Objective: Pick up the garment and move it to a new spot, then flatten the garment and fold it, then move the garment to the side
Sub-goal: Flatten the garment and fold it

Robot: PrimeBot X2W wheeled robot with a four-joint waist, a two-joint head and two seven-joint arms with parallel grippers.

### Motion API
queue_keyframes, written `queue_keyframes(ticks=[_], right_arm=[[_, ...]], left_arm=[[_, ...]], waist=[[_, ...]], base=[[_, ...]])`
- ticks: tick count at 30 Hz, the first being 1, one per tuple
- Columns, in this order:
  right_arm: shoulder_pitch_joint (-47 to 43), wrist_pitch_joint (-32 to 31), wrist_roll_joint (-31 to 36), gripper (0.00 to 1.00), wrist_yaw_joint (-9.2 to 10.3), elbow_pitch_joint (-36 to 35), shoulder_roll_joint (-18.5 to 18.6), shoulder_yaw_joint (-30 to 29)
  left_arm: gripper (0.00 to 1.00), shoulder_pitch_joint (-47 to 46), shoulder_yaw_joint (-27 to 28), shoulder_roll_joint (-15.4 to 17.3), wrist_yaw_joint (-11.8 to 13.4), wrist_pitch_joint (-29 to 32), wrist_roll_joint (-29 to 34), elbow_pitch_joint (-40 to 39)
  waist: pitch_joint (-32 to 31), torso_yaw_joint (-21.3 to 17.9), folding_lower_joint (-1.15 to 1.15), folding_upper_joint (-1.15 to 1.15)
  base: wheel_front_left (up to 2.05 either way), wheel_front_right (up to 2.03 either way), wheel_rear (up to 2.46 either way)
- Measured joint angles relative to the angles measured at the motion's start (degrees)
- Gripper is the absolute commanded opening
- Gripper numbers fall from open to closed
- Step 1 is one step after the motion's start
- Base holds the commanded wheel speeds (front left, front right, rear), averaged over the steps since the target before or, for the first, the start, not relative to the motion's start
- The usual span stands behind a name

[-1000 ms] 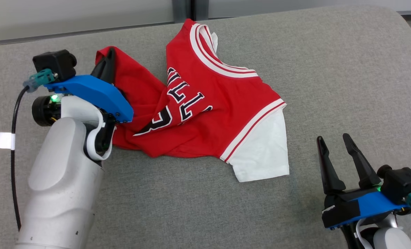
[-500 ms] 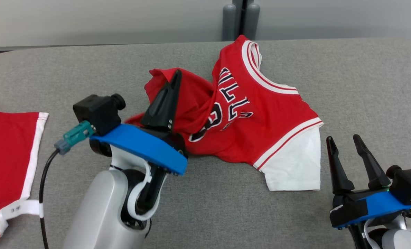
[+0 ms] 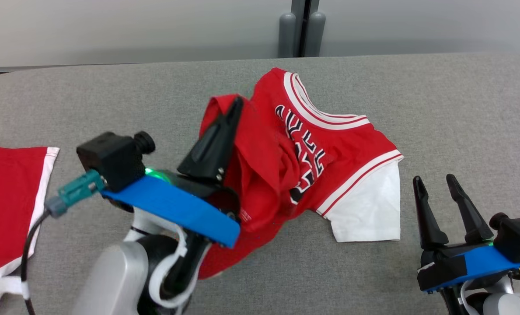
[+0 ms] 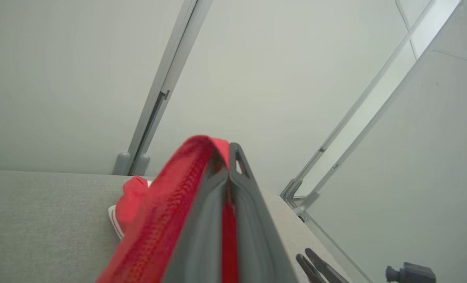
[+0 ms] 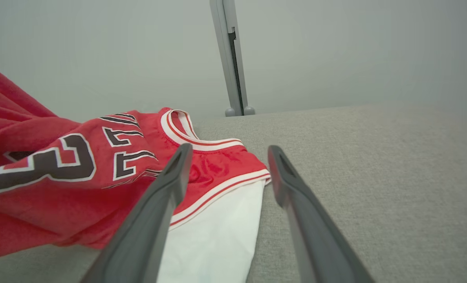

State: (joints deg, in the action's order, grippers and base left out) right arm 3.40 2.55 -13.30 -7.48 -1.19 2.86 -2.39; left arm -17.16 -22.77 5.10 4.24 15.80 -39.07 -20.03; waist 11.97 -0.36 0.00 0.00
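Two long dark fingers point(image 3: 214, 144) of the left gripper point(image 3: 236, 105) are pressed together on a fold of the red basketball jersey with white trim, black lettering and a white sleeve point(image 3: 347, 144). In the left wrist view the red cloth drapes over their closed tips. The pinched part stands raised off the grey fabric-covered desk point(image 3: 439, 100), while the collar and the white sleeve lie on the surface near its middle. I judge the grip sits at a bunched edge so that the cloth can be spread out where it lies, which is the task's flattening step.

The right gripper point(image 3: 434, 183) sits near the desk's front right corner, its fingers spread and empty, close to the white sleeve but apart from it.

Open grey surface runs toward the right and far edges. Another red cloth with a white border point(image 3: 10, 188) lies at the left edge, so room is tighter there.
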Motion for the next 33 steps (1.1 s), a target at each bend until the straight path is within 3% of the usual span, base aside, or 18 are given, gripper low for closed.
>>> queue_keyframes(ticks=[9, 13, 23, 24, 25, 33], right_arm=[[1.92, 0.52, -0.4, 1.0, 0.0, -0.15, 0.01, 1.88], [2.65, 0.52, -0.29, 1.0, 0.0, -0.67, 0.0, 2.11], [3.57, -0.03, 0.12, 1.0, 0.0, -2.14, 0.01, 2.81], [3.6, -0.05, 0.11, 1.0, 0.0, -2.12, 0.01, 2.89], [3.67, -0.15, 0.11, 1.0, 0.0, -2.07, 0.01, 3.0], [3.73, -0.45, 0.03, 1.0, 0.0, -1.51, 0.02, 2.85]], left_arm=[[0.0, -10.01, 7.69, 5.24, -0.33, -4.05, 2.33, 29.77], [0.0, -14.31, 8.59, 7.13, -2.33, -8.89, 4.36, 41.27], [0.0, -24.35, 9.48, 9.18, -5.04, -20.05, 7.22, 58.77], [0.45, -24.92, 9.43, 9.07, -5.32, -20.68, 7.31, 59.84], [1.0, -25.4, 9.36, 8.9, -5.81, -21.06, 7.28, 61.07], [1.0, -25.94, 7.73, 7.16, -8.93, -26.44, 7.27, 66.79]], waist=[[3.73, -2.81, 0.0, 0.0], [5.72, -4.2, 0.01, 0.0], [8.98, -5.97, 0.01, 0.0], [8.95, -5.96, 0.01, 0.0], [8.87, -5.94, 0.01, 0.0], [6.45, -5.05, 0.01, 0.0]], base=[[0.0, 0.0, 0.0], [0.0, 0.0, 0.0], [0.0, 0.0, 0.0], [0.0, 0.0, 0.0], [0.0, 0.0, 0.0], [0.0, 0.0, 0.0]])
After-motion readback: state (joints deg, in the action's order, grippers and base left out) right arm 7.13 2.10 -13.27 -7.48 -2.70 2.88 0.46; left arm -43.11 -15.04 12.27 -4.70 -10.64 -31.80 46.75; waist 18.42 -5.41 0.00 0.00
